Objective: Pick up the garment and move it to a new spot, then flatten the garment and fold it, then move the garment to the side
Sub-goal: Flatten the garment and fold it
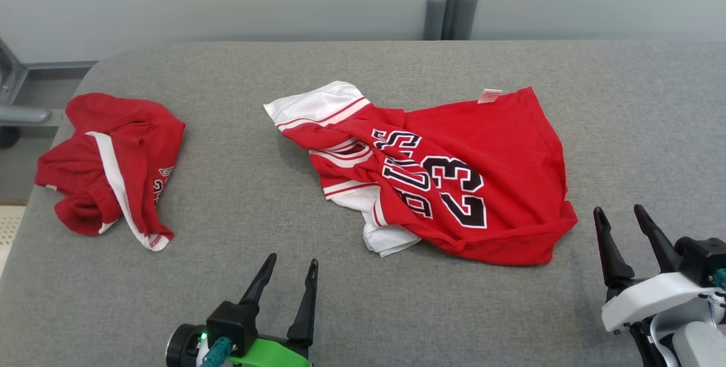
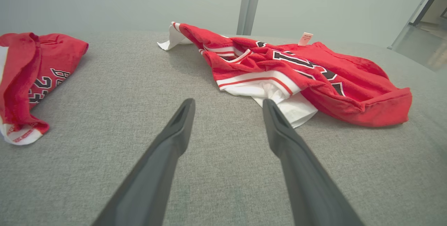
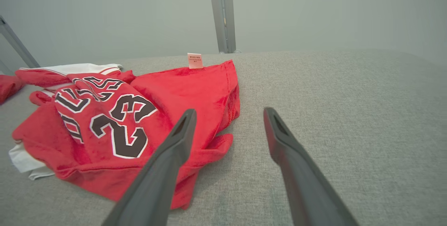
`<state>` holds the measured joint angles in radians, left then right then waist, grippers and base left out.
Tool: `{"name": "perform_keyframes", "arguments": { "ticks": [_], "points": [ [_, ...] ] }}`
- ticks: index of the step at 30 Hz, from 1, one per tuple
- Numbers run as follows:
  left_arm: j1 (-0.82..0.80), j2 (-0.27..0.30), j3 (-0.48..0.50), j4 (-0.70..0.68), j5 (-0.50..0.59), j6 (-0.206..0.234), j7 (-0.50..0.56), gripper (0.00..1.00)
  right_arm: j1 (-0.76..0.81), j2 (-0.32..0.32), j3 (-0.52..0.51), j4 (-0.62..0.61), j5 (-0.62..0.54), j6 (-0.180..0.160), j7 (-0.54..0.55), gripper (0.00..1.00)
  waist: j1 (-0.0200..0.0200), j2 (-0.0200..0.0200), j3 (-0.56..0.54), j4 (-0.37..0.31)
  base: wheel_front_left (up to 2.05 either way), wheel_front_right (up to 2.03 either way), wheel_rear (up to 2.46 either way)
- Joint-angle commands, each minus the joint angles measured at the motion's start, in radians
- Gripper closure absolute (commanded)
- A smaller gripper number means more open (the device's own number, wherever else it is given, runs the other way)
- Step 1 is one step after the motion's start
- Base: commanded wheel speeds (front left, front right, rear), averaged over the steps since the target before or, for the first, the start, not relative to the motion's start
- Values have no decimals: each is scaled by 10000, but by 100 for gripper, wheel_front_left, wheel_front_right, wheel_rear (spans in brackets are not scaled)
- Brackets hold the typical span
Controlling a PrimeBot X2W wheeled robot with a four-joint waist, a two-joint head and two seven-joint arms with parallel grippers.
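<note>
Lying crumpled at the middle of the grey fabric table (image 1: 227, 231), the red "BULLS 23" T-shirt (image 1: 454, 185) touches neither gripper. The left gripper (image 1: 292, 262) and right gripper (image 1: 617, 209) sit by the near edge, fingers spread wide, empty. Another red garment (image 1: 130, 140) bunches at the left edge.

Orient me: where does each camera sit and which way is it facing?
Head view: from the head, forward and down onto the grey table; the garment mid-table, a second red garment at left; left gripper lower left, right gripper lower right, both open.
Left wrist view: low over the table, along its own fingers, toward the garment's white sleeve.
Right wrist view: low, along its own fingers; the 23 print left of them.
Shared: both wrist views show the white tag.
</note>
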<state>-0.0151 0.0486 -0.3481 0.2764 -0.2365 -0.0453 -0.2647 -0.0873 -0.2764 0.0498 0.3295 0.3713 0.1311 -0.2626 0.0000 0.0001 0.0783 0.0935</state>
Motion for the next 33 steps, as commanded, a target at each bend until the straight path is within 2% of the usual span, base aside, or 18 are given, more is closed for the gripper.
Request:
{"name": "perform_keyframes", "arguments": {
  "ticks": [1, 6, 11, 19, 24, 33],
  "points": [
    [16, 34, 136, 20, 19, 52, 7, 0, 27, 55, 6, -111, -97, -7, -31, 0, 0, -1, -58, -477, 0, 0, 0],
    [-487, 34, 648, 168, 27, 94, 7, 0, -214, 333, 163, -554, -294, -7, -31, 0, 0, -1, 422, -1037, 0, 0, 0],
    [-1588, 34, 1003, 1304, -290, -206, 4, 0, -397, 507, 394, -546, -277, -7, -31, 0, 0, -1, 1057, -1542, 0, 0, 0],
    [-3455, 135, 1762, 2598, -72, -515, 8, 0, -819, 507, 602, -505, -270, -7, -32, 0, 0, -1, 1834, -2140, 0, 0, 0],
    [-4521, 259, 2412, 3552, -147, -579, 7, 0, -1009, 578, 673, -466, -232, -7, -32, 0, 0, -1, 2137, -2441, 0, 0, 0],
    [-5554, 349, 2984, 4227, -254, -765, 6, 0, -1111, 707, 643, -346, -121, -7, -32, 0, 0, -1, 2390, -2634, 0, 0, 0]
  ]
}}
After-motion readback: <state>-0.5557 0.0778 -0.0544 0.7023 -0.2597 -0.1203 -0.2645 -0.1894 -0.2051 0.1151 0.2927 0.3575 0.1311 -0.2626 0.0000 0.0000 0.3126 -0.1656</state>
